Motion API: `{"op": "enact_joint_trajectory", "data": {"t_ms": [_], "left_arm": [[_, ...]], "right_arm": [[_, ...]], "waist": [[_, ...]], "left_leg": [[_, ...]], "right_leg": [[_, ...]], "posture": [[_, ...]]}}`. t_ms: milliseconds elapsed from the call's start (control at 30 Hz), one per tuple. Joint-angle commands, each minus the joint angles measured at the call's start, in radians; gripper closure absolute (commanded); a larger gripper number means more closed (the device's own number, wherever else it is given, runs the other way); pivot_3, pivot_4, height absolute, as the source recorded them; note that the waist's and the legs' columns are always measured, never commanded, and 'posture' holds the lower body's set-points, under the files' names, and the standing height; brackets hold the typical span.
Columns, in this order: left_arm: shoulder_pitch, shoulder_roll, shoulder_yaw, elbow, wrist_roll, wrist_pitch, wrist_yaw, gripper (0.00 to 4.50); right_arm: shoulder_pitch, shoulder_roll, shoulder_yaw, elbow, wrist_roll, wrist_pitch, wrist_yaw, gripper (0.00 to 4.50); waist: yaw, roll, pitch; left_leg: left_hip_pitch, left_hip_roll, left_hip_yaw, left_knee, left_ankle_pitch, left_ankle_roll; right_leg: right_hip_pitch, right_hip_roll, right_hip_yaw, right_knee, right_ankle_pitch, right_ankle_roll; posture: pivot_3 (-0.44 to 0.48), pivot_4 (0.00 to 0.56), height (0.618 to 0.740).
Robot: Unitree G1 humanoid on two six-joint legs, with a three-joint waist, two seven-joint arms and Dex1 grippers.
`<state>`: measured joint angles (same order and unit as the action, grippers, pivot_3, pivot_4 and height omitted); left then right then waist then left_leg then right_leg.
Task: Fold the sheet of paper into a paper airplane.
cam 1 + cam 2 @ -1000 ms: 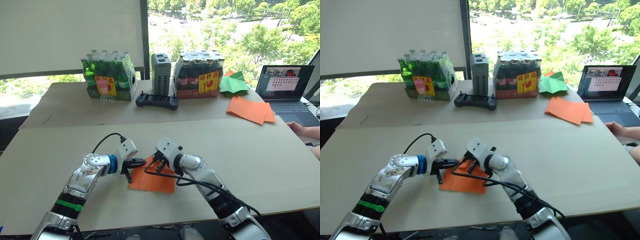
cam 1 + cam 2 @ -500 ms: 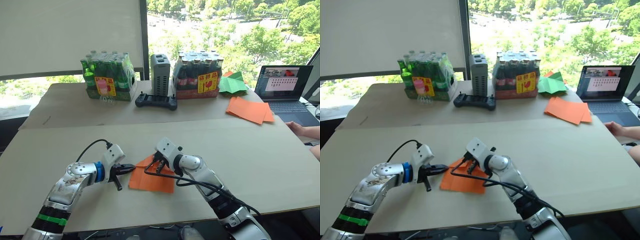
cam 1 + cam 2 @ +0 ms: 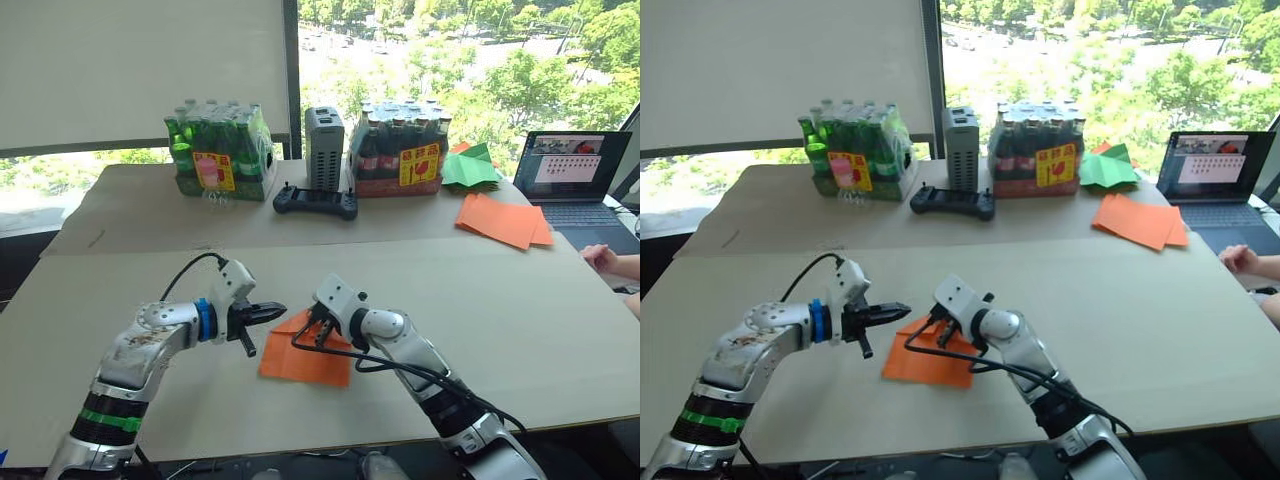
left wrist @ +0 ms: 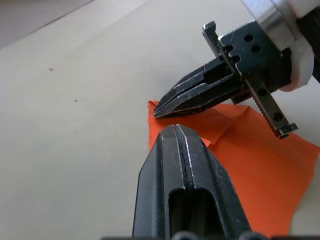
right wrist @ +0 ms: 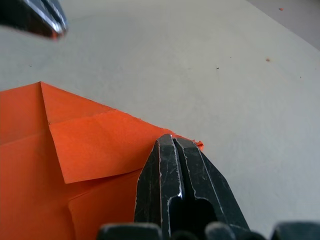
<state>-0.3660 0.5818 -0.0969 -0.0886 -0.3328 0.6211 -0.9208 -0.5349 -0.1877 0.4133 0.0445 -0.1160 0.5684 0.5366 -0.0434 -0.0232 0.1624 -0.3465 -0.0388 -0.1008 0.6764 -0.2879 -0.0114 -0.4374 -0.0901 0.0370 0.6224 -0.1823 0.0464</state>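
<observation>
- The sheet of paper (image 3: 305, 358) lies flat on the near table (image 3: 520, 330), close to the front edge, between the two arms. It is orange, partly folded, with one corner flap turned over and crease lines showing.
- The right gripper (image 3: 322, 327) rests its tip on the far edge of the sheet, fingers pressed together with nothing between them; it appears to pin the paper rather than grasp it.
- The left gripper (image 3: 268, 313) hovers just beside the sheet's left corner, above the table, fingers likewise closed and empty.
- Handling judgement: the sheet is thin, very light and limp. It will slide on the smooth table and will crumple or tear if pinched hard. One tip should hold it down while the other works. The best hold is a free edge or the raised corner flap, taken shallow.
- Farther back: a black handheld controller (image 3: 315, 203), a grey upright box (image 3: 323, 148), a green bottle pack (image 3: 218, 150) and a dark bottle pack (image 3: 398, 146).
- Far right: a pile of orange sheets (image 3: 503, 220), green paper pieces (image 3: 468, 167), an open laptop (image 3: 580, 180), and a person's hand (image 3: 603, 259) at the table edge.
</observation>
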Motion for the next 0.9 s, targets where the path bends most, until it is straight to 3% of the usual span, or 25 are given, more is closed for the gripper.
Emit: {"op": "enact_joint_trajectory", "data": {"t_ms": [33,200,300,600,733,900], "left_arm": [[-0.042,-0.032,-0.049,0.074,0.047,-0.078,0.001,4.49],[-0.075,-0.066,-0.128,0.209,0.12,-0.177,-0.019,4.49],[-0.068,-0.061,-0.146,0.237,0.142,-0.209,-0.035,4.49],[-0.043,-0.072,-0.14,0.24,0.149,-0.218,-0.038,4.49],[-0.042,-0.074,-0.14,0.238,0.154,-0.219,-0.038,4.49],[-0.037,-0.072,-0.137,0.227,0.152,-0.211,-0.038,4.49]], "right_arm": [[0.01,-0.01,-0.004,-0.035,-0.002,0.034,0.006,4.5],[0.021,-0.012,-0.023,-0.099,0.015,0.079,0.005,4.5],[0.017,-0.029,-0.1,-0.204,0.066,0.152,0.021,4.5],[0.166,-0.256,-0.188,-0.446,0.157,0.215,0.134,4.5],[0.289,-0.388,-0.136,-0.516,0.169,0.185,0.21,4.5],[0.352,-0.421,-0.132,-0.564,0.195,0.199,0.22,4.5]], "waist": [[0.0,0.0,0.0],[0.001,0.0,0.0],[0.001,0.0,0.0],[0.003,0.0,0.0],[0.004,0.0,0.0],[0.003,0.0,0.0]], "left_leg": [[0.0,0.0,0.0,0.0,0.0,0.0],[-0.002,0.0,0.0,0.0,0.0,0.0],[-0.002,0.0,0.0,0.0,0.0,0.0],[-0.002,0.0,-0.001,0.0,0.0,0.0],[-0.002,-0.001,0.0,0.001,0.0,0.0],[-0.001,0.001,0.0,0.001,0.0,0.0]], "right_leg": [[0.0,0.0,0.0,0.0,0.0,0.0],[-0.001,0.0,0.0,0.0,0.0,0.0],[-0.001,0.0,0.0,0.0,0.0,0.0],[-0.001,-0.001,-0.001,-0.001,-0.001,0.001],[0.001,-0.001,-0.001,-0.003,-0.004,0.007],[0.003,0.0,-0.001,-0.005,-0.006,0.01]], "posture": [[0.0,0.15,0.723],[0.0,0.15,0.723],[0.0,0.15,0.723],[0.0,0.15,0.723],[0.0,0.15,0.723],[0.0,0.15,0.723]]}}
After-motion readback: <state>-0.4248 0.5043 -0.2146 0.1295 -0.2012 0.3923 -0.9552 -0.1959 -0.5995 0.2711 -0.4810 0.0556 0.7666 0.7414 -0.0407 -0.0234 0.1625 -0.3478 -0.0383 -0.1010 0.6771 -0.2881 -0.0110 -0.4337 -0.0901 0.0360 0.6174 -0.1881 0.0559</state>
